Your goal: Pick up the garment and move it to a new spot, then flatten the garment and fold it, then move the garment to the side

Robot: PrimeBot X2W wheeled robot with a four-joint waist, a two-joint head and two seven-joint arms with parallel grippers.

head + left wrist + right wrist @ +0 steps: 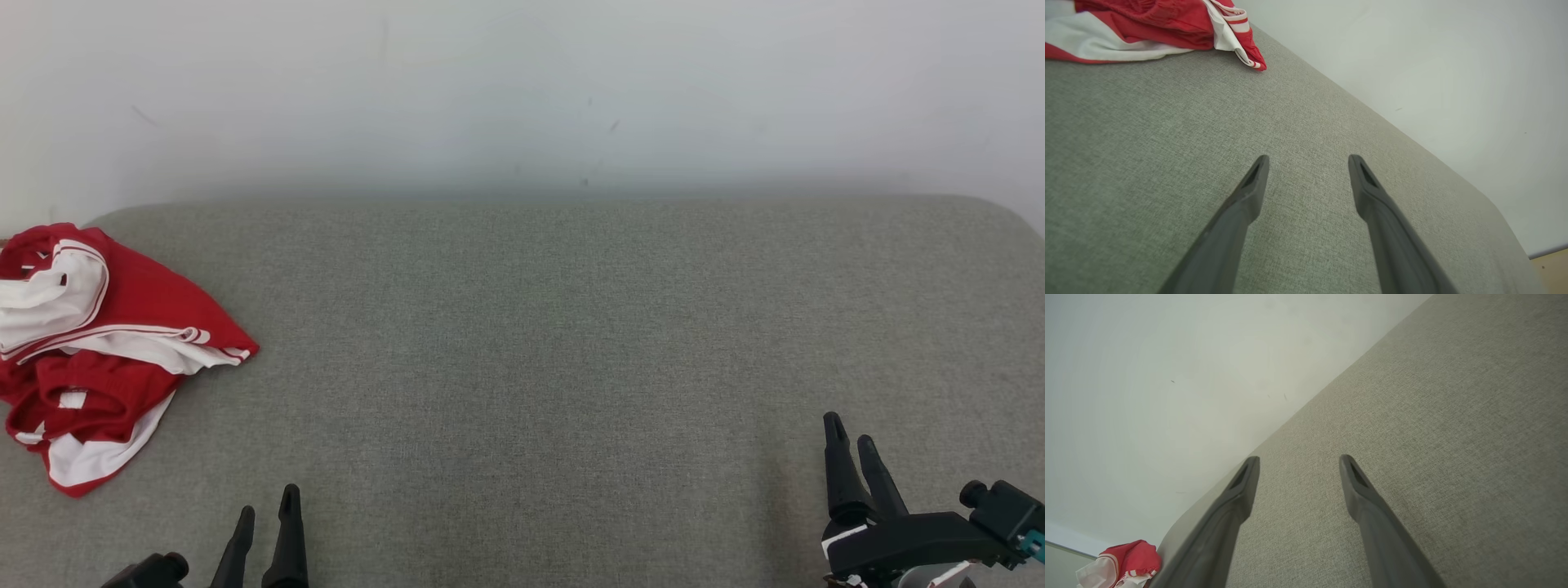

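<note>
My head view has the garment crumpled at frame left on the worktop, left end effector and right end effector both released. Left wrist view adds floor, lower right.

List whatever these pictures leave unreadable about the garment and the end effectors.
Garment, head view: left part cut off by the left edge; crumpled folds hide its type.
Garment, left wrist view: cut off by the top edge.
Garment, right wrist view: small in the bottom-left corner, cut by the bottom edge.
Left end effector, head view: wrist cut off by the bottom edge.
</note>
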